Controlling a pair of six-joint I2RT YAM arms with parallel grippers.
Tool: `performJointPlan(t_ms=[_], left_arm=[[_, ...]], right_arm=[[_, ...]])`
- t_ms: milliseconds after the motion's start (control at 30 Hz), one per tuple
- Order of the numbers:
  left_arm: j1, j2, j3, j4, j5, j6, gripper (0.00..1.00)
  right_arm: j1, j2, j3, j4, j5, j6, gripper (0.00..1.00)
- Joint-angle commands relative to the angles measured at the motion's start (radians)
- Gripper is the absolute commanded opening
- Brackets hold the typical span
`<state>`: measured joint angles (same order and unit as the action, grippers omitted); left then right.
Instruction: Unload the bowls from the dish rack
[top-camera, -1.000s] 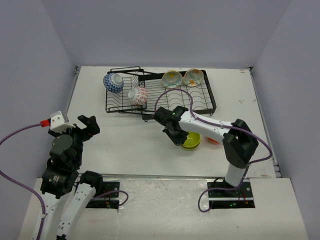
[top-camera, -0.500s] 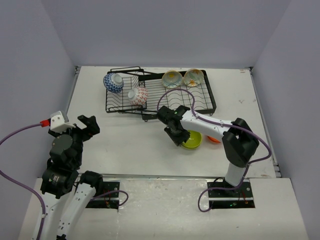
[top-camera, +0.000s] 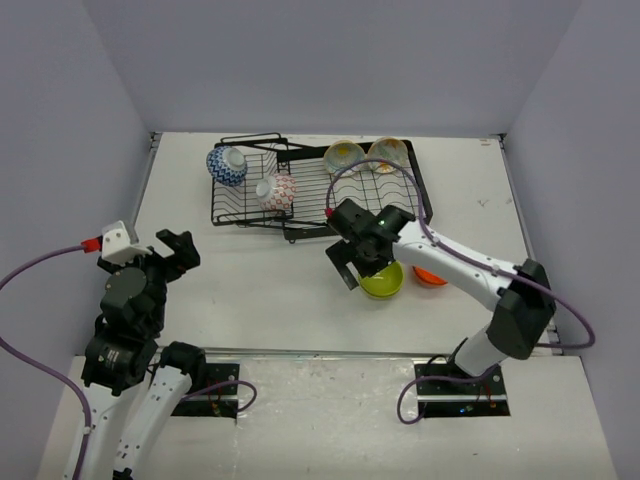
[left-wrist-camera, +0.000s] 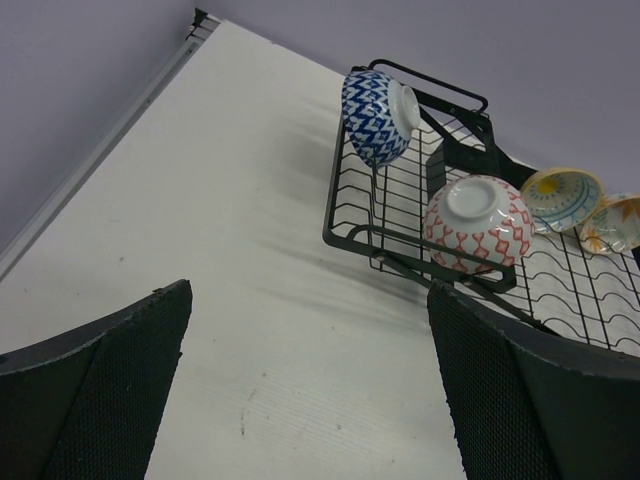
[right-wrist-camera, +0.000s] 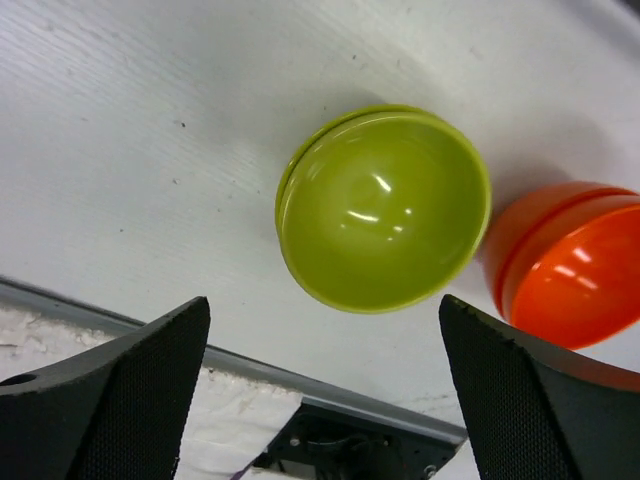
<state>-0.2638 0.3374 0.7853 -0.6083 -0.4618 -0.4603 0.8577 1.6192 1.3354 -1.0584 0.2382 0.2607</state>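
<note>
The black wire dish rack stands at the back of the table. In it are a blue-patterned bowl, a red-and-white bowl and two cream bowls. A lime green bowl sits upright on the table in front of the rack, beside an orange bowl. My right gripper hangs open just above the green bowl, holding nothing. My left gripper is open and empty at the near left, looking toward the rack and the blue bowl.
The table's near edge runs close in front of the green bowl. Grey walls enclose the table on three sides. Bare white tabletop lies between the left gripper and the rack.
My right gripper has opened and let go of the lime green bowl, which now rests on the table. The right arm's elbow has swung out to the right. The left arm has not moved.
</note>
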Motion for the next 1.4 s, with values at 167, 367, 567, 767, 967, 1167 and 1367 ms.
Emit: performJointPlan(t_ms=[167,367,567,767,967,1167,1367], left_arm=[[0.006,0.046,0.0,0.019,-0.046,0.005,1.0],[0.05,0.104,0.026,-0.034,-0.159,-0.047,1.0],[0.165,0.178,0.029,-0.011,-0.084,-0.026,1.0],[0.167,0.151,0.019,-0.007,-0.077,-0.031,1.0],[0.166,0.153,0.017,-0.005,-0.069,-0.029,1.0],[0.166,0.158,0.017,-0.001,-0.052,-0.023,1.0],[0.166,0.167,0.014,0.007,-0.032,-0.017,1.0]], right_arm=[[-0.115,-0.261,0.03,0.254,0.044,0.049,0.99],[-0.382,-0.441,-0.172,0.688,-0.261,0.256,0.99],[-0.545,-0.472,-0.265,0.942,-0.353,0.477,0.99],[-0.696,-0.349,-0.21,1.022,-0.447,0.642,0.99],[-0.886,-0.118,-0.271,1.402,-0.738,1.007,0.99],[-0.91,0.074,-0.174,1.439,-0.795,1.075,0.99],[-0.91,0.054,-0.176,1.384,-0.587,1.02,0.99]])
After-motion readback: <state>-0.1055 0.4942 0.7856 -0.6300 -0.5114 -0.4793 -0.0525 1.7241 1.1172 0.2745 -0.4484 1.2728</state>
